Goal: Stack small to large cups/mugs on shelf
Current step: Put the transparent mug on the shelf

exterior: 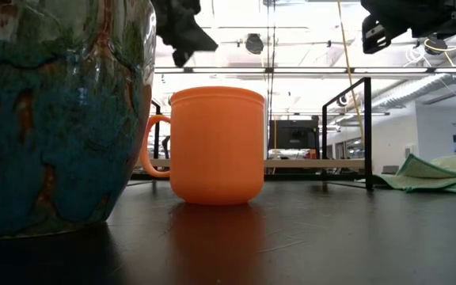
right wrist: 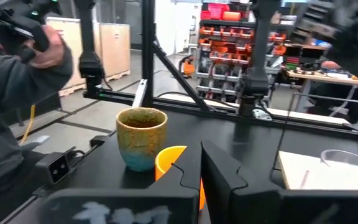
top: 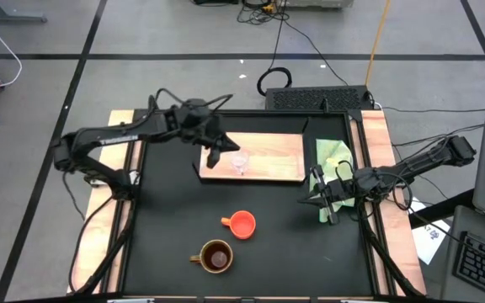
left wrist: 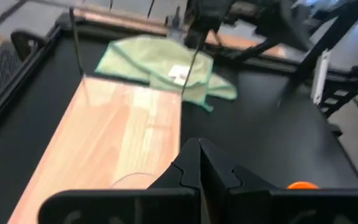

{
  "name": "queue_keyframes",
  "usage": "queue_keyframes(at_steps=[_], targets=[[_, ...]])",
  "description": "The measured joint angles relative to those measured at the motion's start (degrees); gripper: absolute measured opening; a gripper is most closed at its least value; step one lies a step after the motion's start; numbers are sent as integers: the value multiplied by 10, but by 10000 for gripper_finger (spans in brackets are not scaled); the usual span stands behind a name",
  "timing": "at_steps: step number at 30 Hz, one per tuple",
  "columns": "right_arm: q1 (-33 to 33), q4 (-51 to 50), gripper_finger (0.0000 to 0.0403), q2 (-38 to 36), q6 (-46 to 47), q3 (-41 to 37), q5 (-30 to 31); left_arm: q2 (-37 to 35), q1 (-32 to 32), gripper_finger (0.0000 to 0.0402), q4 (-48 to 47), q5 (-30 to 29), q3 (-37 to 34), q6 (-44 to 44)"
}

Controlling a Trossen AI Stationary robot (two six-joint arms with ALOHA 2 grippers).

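Note:
The small clear glass cup [top: 241, 162] stands upright on the light-wood shelf board [top: 268, 157] at the table's far middle; its rim shows faintly in the left wrist view [left wrist: 132, 180]. The orange handled cup [top: 242, 224] and the brown handled mug [top: 215, 257] stand upright on the black table nearer the front. My left gripper [top: 214, 156] hovers over the board's left end, beside the glass cup, shut and empty [left wrist: 201, 168]. My right gripper [top: 323, 202] is shut and empty [right wrist: 201, 171] by the table's right side, pointing toward the mug [right wrist: 142, 137] and the orange cup [right wrist: 169, 165].
A light green cloth [top: 333, 158] lies right of the board, partly under my right arm. A thin black frame post [exterior: 368, 131] stands at the board's end. A person [right wrist: 17, 93] stands beyond the table's front edge. A keyboard [top: 318, 98] lies behind the far edge.

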Motion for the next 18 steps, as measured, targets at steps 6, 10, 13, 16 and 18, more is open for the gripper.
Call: queue_keyframes(at_steps=[6, 10, 13, 16, 18], targets=[[0, -3, 0, 0, -1, 0, -2, 65, 19, 0, -62, -5, 62, 37], [0, -8, 0, 0, -1, 0, -2, 104, 35, 0, -113, -15, 101, 60], [0, -10, 0, 0, -1, 0, -2, 129, 43, 0, -158, -17, 131, 76], [0, -16, 0, 0, -1, 0, -2, 152, 43, 0, -208, -41, 163, 97], [0, -22, 0, 0, -1, 0, -2, 167, 43, 0, -232, -57, 186, 114]])
